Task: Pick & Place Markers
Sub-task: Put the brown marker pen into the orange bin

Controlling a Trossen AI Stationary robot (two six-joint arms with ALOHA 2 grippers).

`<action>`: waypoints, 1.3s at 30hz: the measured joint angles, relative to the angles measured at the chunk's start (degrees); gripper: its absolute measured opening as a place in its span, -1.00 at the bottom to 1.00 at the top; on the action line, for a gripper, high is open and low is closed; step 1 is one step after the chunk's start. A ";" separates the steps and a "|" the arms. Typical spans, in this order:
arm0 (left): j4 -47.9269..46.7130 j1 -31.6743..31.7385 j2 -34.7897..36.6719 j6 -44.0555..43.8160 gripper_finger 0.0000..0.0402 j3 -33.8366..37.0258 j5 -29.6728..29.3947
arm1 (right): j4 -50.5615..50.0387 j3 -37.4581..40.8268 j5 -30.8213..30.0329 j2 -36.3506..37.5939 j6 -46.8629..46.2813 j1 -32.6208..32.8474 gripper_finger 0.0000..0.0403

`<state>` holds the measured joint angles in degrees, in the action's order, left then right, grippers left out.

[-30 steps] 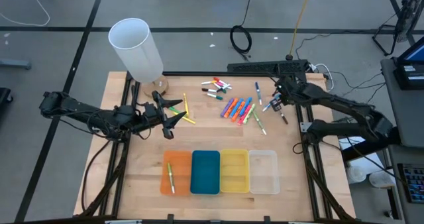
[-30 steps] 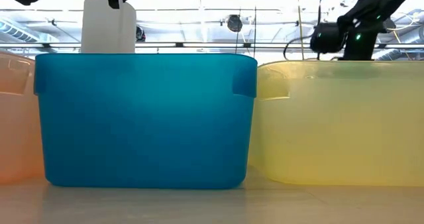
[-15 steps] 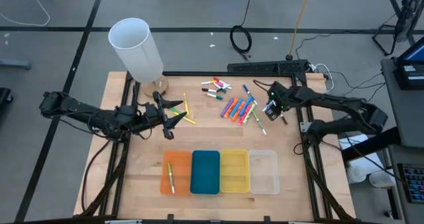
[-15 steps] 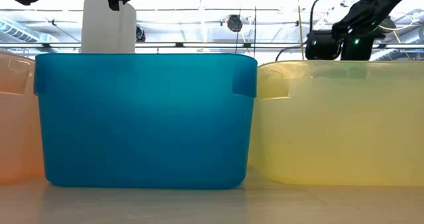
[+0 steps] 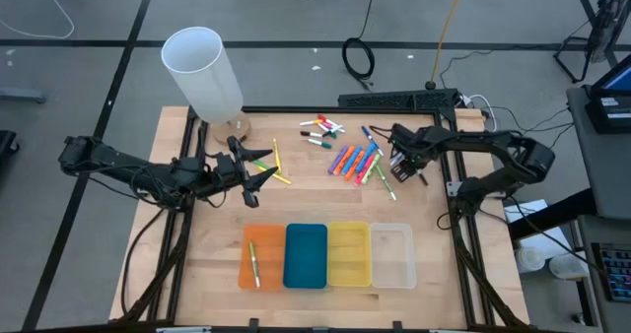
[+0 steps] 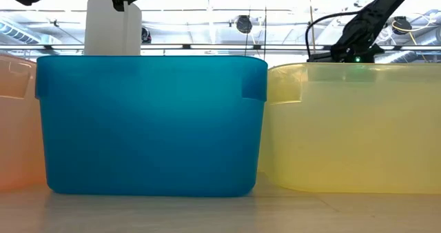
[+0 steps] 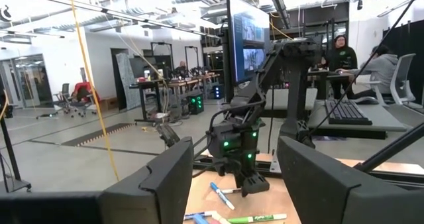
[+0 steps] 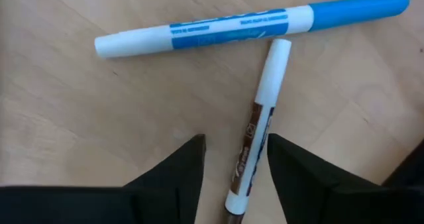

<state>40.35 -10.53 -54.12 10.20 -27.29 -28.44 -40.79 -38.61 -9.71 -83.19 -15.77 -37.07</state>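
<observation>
Markers lie loose on the wooden table: a bright bunch (image 5: 357, 162) at mid-right and a smaller bunch (image 5: 321, 128) farther back. One green marker (image 5: 254, 264) lies in the orange tray (image 5: 264, 236). My right gripper (image 5: 399, 167) points down just right of the bright bunch. It is open, with a finger on either side of a brown-and-white marker (image 8: 255, 128). That marker lies flat on the wood, its white end by a blue marker (image 8: 252, 22). My left gripper (image 5: 258, 170) hovers open and empty at mid-left, near two yellow markers (image 5: 276, 164).
Orange, blue (image 5: 306, 256), yellow (image 5: 348, 254) and clear (image 5: 392, 256) trays stand in a row near the front edge. A tall white cylinder (image 5: 202, 72) stands at the back left. In the low view the blue tray (image 6: 145, 123) and yellow tray (image 6: 358, 129) hide the tabletop.
My right gripper has come down toward the table and a little toward its left, tipping over until it points steeply down at the markers. In the low view it has sunk behind the yellow tray's rim.
</observation>
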 joint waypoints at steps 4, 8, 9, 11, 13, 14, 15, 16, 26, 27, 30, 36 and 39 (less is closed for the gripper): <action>-0.36 -0.01 0.01 0.00 0.06 0.00 0.01 | -0.83 0.05 3.26 -1.37 0.06 -0.09 -0.52; -0.36 -0.01 0.01 0.00 0.02 0.00 0.01 | -1.47 0.11 3.77 -1.72 0.48 -0.07 -0.87; -0.36 0.00 0.00 0.00 0.02 0.00 0.00 | -1.51 0.11 3.78 -1.72 0.55 -0.07 -0.91; -0.34 0.00 0.01 0.00 0.00 0.00 -0.01 | -1.40 0.15 3.94 -1.61 0.64 -0.07 -0.92; -0.36 -0.01 0.01 0.00 -0.01 0.00 0.01 | -1.26 0.15 3.95 -0.93 0.84 0.10 -0.89; -0.34 -0.01 0.01 0.00 -0.01 0.00 0.01 | -1.17 0.15 3.95 -0.17 0.88 0.42 -0.89; -0.34 -0.01 0.01 0.00 -0.01 0.00 0.01 | -1.08 0.10 3.91 0.97 0.89 0.83 -0.90; -0.34 0.00 0.01 0.00 -0.01 0.00 0.00 | -0.98 -0.06 3.66 2.46 0.93 1.24 -0.92; -0.32 0.01 0.00 -0.04 0.04 0.02 0.09 | 4.96 -2.40 8.53 21.99 -0.82 9.42 -0.94; -0.40 0.02 0.00 -0.28 0.04 0.02 0.48 | 8.51 -2.47 9.00 23.53 -0.87 10.57 -0.94; -1.30 0.04 -1.02 -0.06 0.04 0.02 4.08 | 17.77 -2.58 10.96 26.99 -0.44 14.97 -0.94; 4.62 1.10 -8.43 3.10 0.04 -0.29 7.77 | 44.31 -2.58 11.56 27.06 4.48 26.26 -0.94; 9.00 2.79 -12.66 3.48 0.04 -0.31 7.74 | 55.00 -2.58 11.51 24.50 9.29 31.56 -0.94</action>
<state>49.35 -7.75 -66.77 13.67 -27.59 -20.70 14.20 -41.19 1.80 -58.68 -6.49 -5.51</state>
